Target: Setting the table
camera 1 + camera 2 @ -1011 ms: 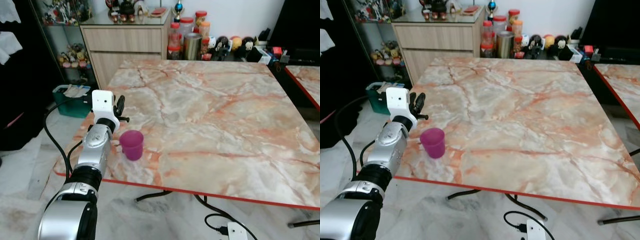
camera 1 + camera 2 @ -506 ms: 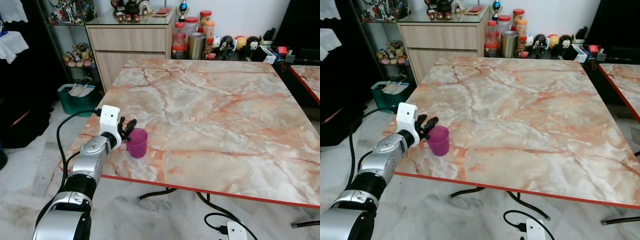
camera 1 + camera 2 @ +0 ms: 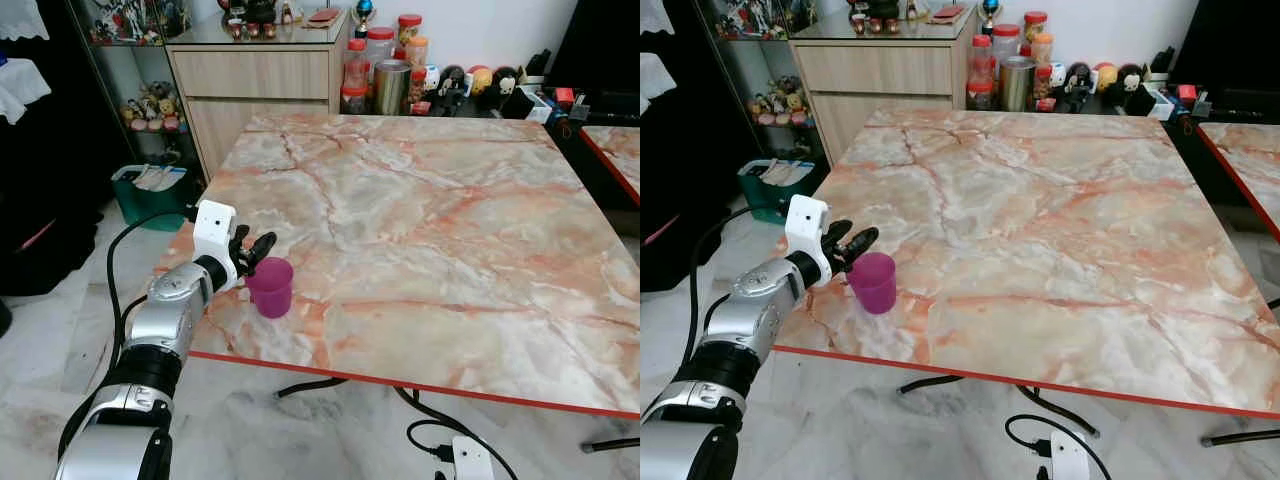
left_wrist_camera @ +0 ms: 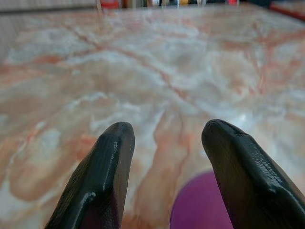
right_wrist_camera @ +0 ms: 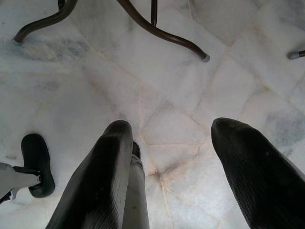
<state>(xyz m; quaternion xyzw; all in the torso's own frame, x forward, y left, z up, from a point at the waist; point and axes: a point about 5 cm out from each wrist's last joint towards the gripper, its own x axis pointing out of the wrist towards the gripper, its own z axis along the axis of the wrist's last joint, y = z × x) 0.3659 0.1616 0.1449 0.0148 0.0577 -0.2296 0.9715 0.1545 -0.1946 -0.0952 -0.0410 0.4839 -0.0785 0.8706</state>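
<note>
A square marble-patterned surface (image 3: pixel 430 200) with a thin red edge fills most of the head views. A purple cup (image 3: pixel 271 287) stands upright near the surface's corner at about 8 o'clock, close to both the near red edge and the left edge. The rest of the marble top stretches open toward 12 and 3 o'clock.

The left pincer (image 3: pixel 254 251) reaches in from 8 o'clock and sits just beside the cup's rim on its left side, black fingers spread apart; whether a fingertip touches the rim cannot be told. In the left wrist view the two fingers (image 4: pixel 102 176) stand apart with the cup's purple rim (image 4: pixel 200 205) low between them.

The right pincer (image 5: pixel 169 143) hangs over the pale tiled floor (image 5: pixel 167 62), fingers apart, near curved dark table legs (image 5: pixel 157 28).

Beyond the far edge, at 12 o'clock, stand a wooden cabinet (image 3: pixel 260 85) and a row of jars (image 3: pixel 385 60).
</note>
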